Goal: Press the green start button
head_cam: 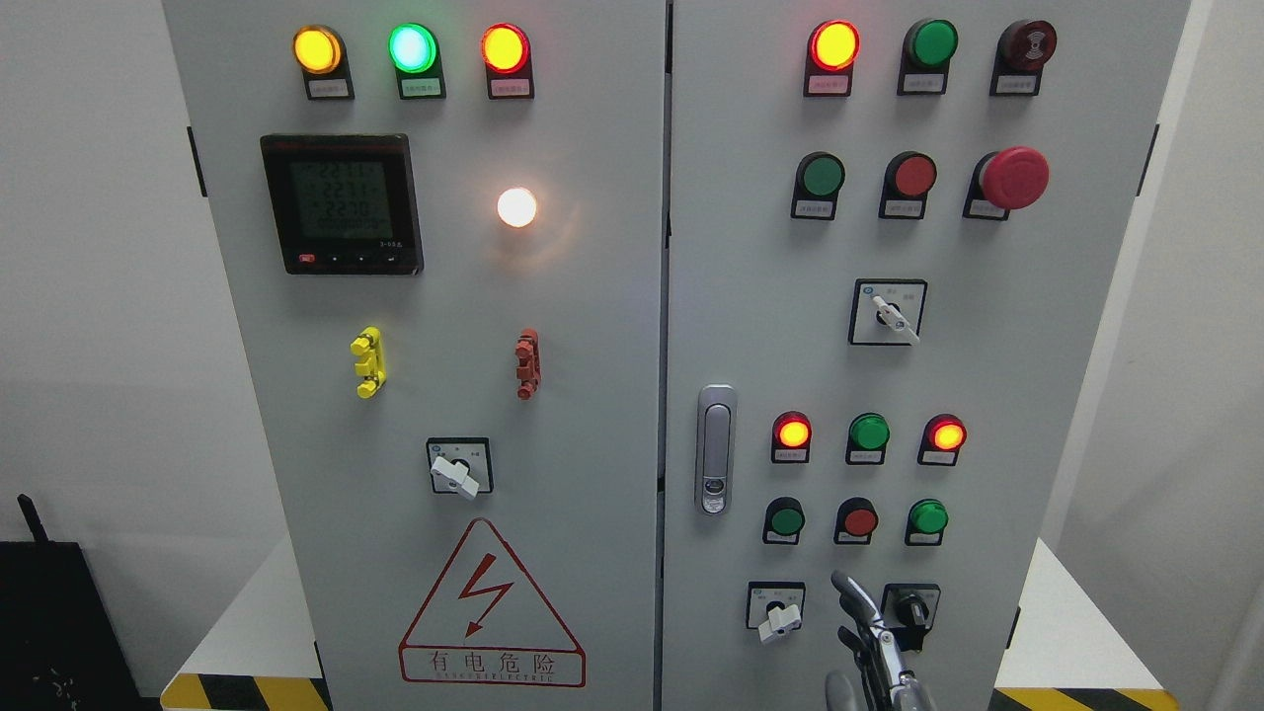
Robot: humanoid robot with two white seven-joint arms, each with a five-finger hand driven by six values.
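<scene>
A grey control cabinet [592, 395] fills the view, with two doors. On the right door, green push buttons sit at the upper row [822, 176] and in the lower row at left [787, 519] and at right [928, 516]. A red button [859, 520] sits between the lower two. My right hand [845, 607] comes up from the bottom edge, below the lower row. Its fingers [857, 595] are loosely spread, gently curved, and hold nothing. The raised fingertip is below the red button, apart from all buttons. The left arm is out of view.
Two rotary switches [776, 607] [910, 604] flank the hand. A door handle [715, 449] is left of the lower buttons. A red mushroom stop button [1013, 178] sticks out at the upper right. Lit lamps line the top. A yellow-black striped base [247, 691] runs below.
</scene>
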